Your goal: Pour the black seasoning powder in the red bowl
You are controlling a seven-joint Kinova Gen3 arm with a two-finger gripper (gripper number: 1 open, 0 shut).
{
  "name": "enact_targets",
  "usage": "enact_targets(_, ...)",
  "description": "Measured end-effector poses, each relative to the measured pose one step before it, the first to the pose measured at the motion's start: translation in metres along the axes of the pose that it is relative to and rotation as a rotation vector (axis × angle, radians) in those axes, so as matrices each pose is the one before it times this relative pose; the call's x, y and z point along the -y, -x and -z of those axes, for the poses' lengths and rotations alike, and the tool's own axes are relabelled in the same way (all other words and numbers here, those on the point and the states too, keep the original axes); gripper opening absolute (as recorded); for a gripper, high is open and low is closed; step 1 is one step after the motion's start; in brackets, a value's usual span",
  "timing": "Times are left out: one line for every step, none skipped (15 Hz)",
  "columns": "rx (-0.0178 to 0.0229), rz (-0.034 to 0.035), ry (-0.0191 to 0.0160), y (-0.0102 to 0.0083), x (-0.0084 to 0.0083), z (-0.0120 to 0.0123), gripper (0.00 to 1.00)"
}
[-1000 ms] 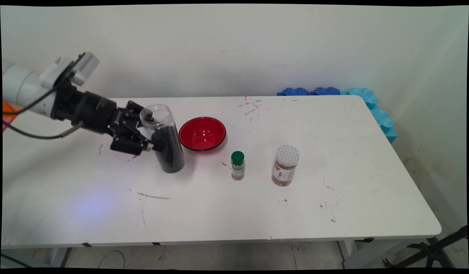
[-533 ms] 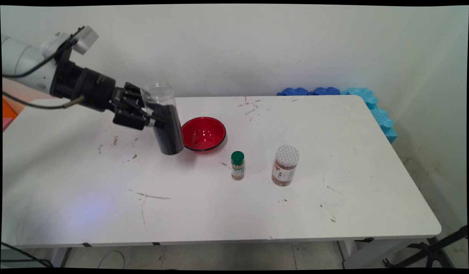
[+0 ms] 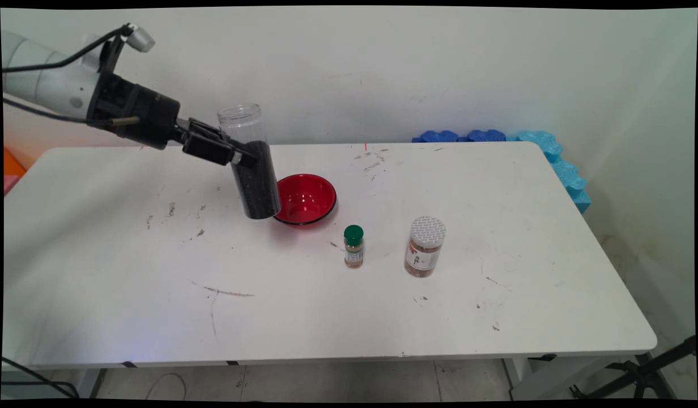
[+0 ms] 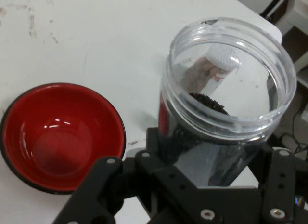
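Observation:
A tall clear open-topped jar (image 3: 251, 164), filled most of the way with black grains, hangs in the air nearly upright, and my gripper (image 3: 238, 157) is shut on its middle. The jar's bottom overlaps the left rim of an empty red bowl (image 3: 303, 199) in the main view. In the hand view the jar (image 4: 226, 98) fills the right half between my fingers, its open mouth toward the camera, and the red bowl (image 4: 53, 137) lies at the lower left on the white table (image 4: 106, 41).
To the right of the bowl stand a small green-capped spice bottle (image 3: 353, 246) and a larger white-capped jar (image 3: 425, 246) of brown powder. Blue foam pieces (image 3: 530, 148) line the table's far right corner. A white wall rises behind the table.
The jar rose off the table in my gripper, moved right toward the red bowl, and turned more upright.

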Motion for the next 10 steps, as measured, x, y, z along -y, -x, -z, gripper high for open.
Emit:
enact_targets(0.00309,0.02436,-0.00387,-0.00066,0.00181,-0.00090,0.00)
enact_targets(0.00256,0.01490,-0.00264,-0.00048,0.00127,-0.00081,0.00)
enact_targets(0.00442,0.02163,-0.00403,-0.00062,0.00186,-0.00148,0.00)
enact_targets(0.00543,0.02319,-0.00613,-0.00031,0.00214,-0.00196,0.00)
enact_targets(0.00461,0.02199,-0.00511,-0.00046,0.00192,-0.00201,0.00)
enact_targets(0.00162,0.01967,-0.00243,-0.00089,0.00140,-0.00210,0.00)
enact_targets(0.00102,0.02441,-0.00066,-0.00124,0.00154,-0.00258,0.00)
enact_targets(0.00130,0.02511,0.00250,-0.00145,0.00125,-0.00285,0.00)
enact_targets(0.00075,0.02180,0.00379,-0.00154,0.00098,-0.00239,0.00)
enact_targets(-0.00011,0.02814,0.00289,-0.00180,0.00142,-0.00273,0.00)
